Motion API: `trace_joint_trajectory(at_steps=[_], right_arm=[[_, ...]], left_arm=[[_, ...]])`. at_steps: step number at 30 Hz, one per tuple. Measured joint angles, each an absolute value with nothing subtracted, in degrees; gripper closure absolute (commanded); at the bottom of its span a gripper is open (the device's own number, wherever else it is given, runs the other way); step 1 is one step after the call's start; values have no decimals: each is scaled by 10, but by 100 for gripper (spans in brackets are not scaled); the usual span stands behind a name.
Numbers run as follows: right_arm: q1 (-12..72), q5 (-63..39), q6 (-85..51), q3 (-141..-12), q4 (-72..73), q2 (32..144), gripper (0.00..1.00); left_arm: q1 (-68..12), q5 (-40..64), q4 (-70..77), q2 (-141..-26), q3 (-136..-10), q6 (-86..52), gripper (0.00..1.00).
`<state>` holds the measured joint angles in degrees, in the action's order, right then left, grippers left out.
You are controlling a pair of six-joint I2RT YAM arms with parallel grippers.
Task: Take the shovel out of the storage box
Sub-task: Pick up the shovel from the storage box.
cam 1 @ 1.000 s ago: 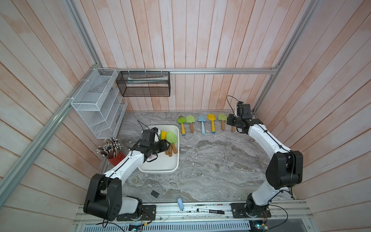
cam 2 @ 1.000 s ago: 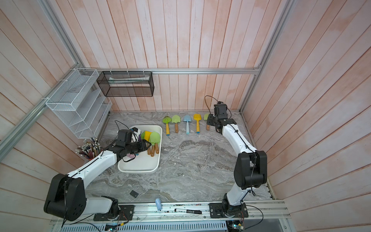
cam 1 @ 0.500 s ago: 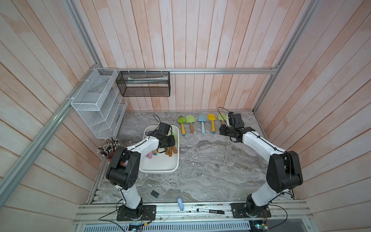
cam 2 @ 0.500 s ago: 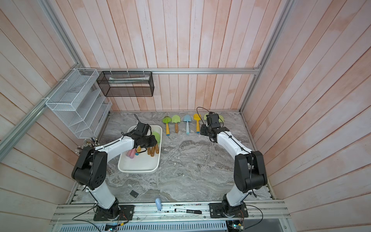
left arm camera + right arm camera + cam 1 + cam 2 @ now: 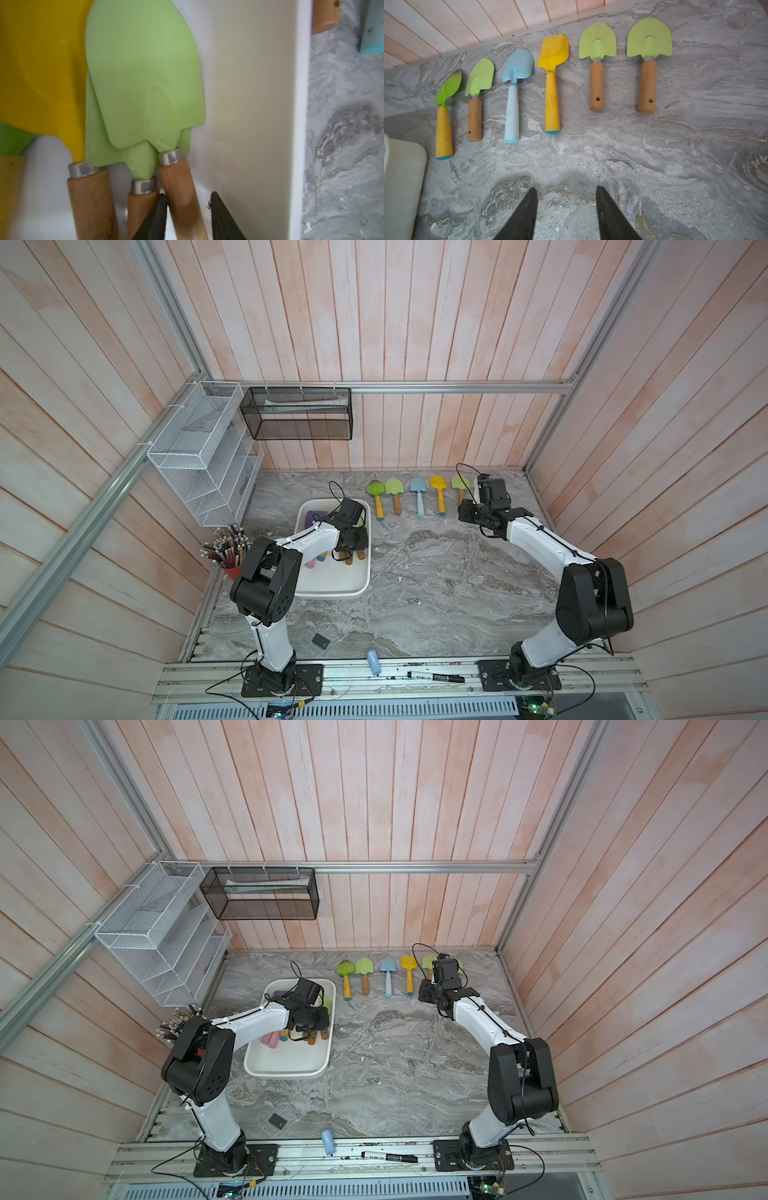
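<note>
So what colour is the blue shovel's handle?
Handle: pale whitish blue, brighter blue end. Best in right wrist view.

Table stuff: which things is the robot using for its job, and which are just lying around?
For the job: shallow white plastic storage box; light green shovel with wooden handle inside it; left tool straddling that handle.

Just lying about: red cup of pencils; black marker pen; white wire-mesh rack; black mesh basket.

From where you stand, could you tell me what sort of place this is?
Likely a staged robot test cell: plank walls, aluminium frame, two rail-mounted arms, toy shovels lined up on the tabletop.
</note>
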<state>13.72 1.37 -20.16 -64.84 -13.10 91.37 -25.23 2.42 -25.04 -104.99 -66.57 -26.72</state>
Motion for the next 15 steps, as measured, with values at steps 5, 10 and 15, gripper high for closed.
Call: trace_joint_trajectory(at_steps=[5,10,15], right_arm=[[137,5,-202,-648,-128,914,52],[137,-1,-202,-648,-128,914,52],[138,-4,-202,-646,-124,914,52]], left_arm=[[-263,-5,-273,-1050,-664,-258,61],[-281,-66,-297,-1050,-660,-244,61],[-316,-130,-324,-1050,-660,-235,61]])
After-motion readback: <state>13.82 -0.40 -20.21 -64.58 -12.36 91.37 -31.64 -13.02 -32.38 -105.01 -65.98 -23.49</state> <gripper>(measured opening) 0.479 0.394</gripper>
